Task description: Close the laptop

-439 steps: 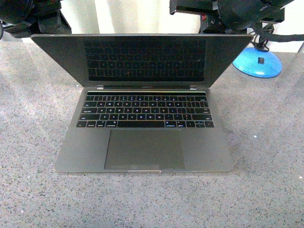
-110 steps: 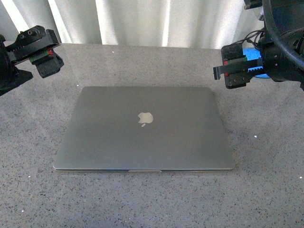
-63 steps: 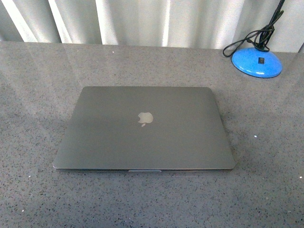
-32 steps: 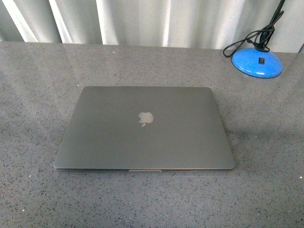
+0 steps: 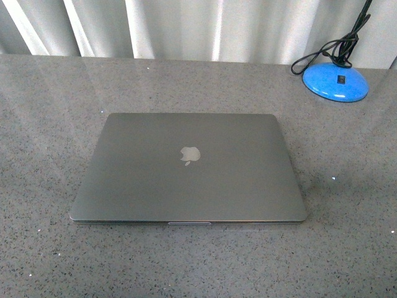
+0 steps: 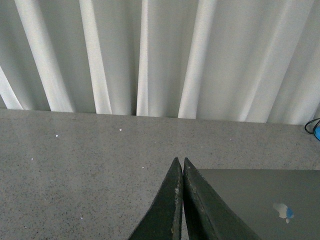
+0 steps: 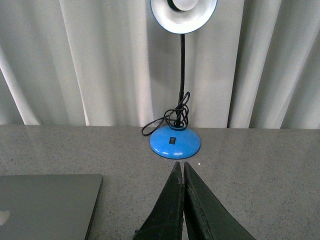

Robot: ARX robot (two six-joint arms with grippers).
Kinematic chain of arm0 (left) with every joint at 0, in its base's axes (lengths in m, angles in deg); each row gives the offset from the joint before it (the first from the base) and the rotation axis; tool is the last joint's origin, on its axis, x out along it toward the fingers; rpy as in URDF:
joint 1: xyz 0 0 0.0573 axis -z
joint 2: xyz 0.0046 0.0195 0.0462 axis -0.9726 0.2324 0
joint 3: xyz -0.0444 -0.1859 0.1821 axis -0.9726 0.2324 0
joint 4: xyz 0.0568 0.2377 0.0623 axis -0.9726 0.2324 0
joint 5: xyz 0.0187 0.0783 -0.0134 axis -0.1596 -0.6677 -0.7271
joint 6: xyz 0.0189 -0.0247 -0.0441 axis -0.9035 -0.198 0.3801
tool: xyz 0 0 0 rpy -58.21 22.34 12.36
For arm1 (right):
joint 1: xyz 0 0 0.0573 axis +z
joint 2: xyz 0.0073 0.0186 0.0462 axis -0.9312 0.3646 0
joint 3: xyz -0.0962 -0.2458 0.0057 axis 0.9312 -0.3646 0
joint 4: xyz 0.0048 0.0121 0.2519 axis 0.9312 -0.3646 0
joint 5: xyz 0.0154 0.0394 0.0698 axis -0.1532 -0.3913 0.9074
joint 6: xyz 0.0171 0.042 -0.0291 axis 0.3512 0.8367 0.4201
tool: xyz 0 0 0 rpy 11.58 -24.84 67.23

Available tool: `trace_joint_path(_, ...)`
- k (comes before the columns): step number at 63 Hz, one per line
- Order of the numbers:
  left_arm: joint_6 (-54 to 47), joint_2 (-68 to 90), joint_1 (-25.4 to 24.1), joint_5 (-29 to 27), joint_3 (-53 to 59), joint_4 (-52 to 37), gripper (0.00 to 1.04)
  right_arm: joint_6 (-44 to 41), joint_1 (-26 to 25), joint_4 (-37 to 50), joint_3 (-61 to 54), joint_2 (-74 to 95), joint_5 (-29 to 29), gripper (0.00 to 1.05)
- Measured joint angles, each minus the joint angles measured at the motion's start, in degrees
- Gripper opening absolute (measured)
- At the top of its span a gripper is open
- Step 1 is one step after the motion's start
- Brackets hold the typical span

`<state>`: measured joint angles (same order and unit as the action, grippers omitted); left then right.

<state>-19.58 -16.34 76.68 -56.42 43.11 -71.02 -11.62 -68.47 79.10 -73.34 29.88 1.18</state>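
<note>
the laptop [image 5: 188,169] lies shut and flat in the middle of the grey speckled worktop [image 5: 49,112], its lid up and the pale apple logo [image 5: 190,154] showing at the centre. a blue-based desk lamp [image 5: 335,82] stands at the far right corner of the worktop, well apart from the laptop, with a black cable [image 5: 322,54] looped beside its base and white curtains [image 5: 205,28] hanging behind. neither arm shows in the front view. in the left wrist view the left hand [image 6: 182,165] is clenched, its two dark fingers pressed together with nothing between them, held above the worktop by the laptop's far left corner. in the right wrist view the right hand [image 7: 182,169] is likewise clenched and empty, pointing toward the lamp, with a corner of the laptop lying off to one side.
</note>
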Motion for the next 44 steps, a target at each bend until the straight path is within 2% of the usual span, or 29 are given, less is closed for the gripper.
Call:
trace_joint_path(25,0.0,-11.6,0.0,0.0,0.0,11.2,0.04,0.0,0.0,-12.5,0.0,-13.1,0.0,0.01)
trace_joint_path(44,0.0,-17.2,0.0,0.0,0.0,16.8,0.04,0.0,0.0,-18.8,0.0,-19.4,0.0,0.01)
